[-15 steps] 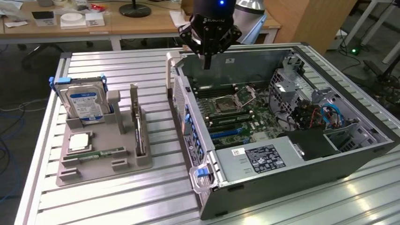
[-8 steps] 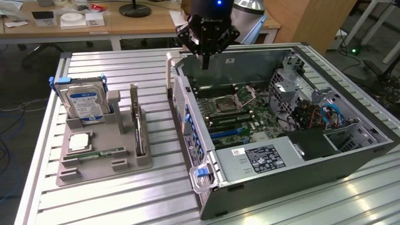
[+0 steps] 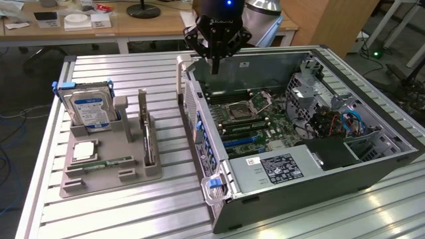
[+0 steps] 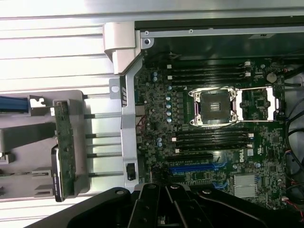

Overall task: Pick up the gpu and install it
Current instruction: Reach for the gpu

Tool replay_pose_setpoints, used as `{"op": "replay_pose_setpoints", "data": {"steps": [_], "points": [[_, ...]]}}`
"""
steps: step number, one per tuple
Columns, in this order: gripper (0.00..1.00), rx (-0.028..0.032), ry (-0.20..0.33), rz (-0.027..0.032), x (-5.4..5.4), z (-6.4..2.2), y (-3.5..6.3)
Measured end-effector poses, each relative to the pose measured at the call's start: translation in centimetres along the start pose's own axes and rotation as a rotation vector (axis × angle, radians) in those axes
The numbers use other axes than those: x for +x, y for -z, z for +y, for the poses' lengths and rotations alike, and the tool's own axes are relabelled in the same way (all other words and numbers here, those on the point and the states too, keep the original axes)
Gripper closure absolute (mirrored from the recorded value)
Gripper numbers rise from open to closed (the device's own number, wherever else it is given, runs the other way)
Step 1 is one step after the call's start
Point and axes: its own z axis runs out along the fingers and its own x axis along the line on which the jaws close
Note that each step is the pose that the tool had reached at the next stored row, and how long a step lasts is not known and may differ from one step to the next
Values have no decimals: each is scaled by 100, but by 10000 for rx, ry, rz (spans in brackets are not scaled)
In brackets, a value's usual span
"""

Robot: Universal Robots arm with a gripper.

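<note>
Fingers [image 3: 214, 62] of the gripper [image 3: 214, 71] are pressing together on nothing; the gpu [image 3: 143, 130] is standing on edge in the grey holder [image 3: 106, 181] beside the hard drive [image 3: 89, 109]; the gripper is hovering over the open computer case [image 3: 299, 194], well apart from it; pickup and installation are both awaiting completion.

The ribbed metal counter [image 3: 166, 204] is seen in pale silver stripes. The plastic holder [image 3: 99, 177] is coloured matt grey; the thick silver hard drive [image 3: 91, 110] is marked by a blue-and-white label. The thin flat gpu card [image 3: 147, 142] is shown dark with a silvery bracket, the gripper [image 3: 214, 69] black, the motherboard [image 3: 269, 130] green with blue slots [image 3: 242, 143]
</note>
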Motion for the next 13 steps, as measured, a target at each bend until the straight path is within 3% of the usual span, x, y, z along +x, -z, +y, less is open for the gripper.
{"op": "replay_pose_setpoints", "data": {"steps": [13], "points": [[89, 0, 0, 0, 116, -9, 3]]}}
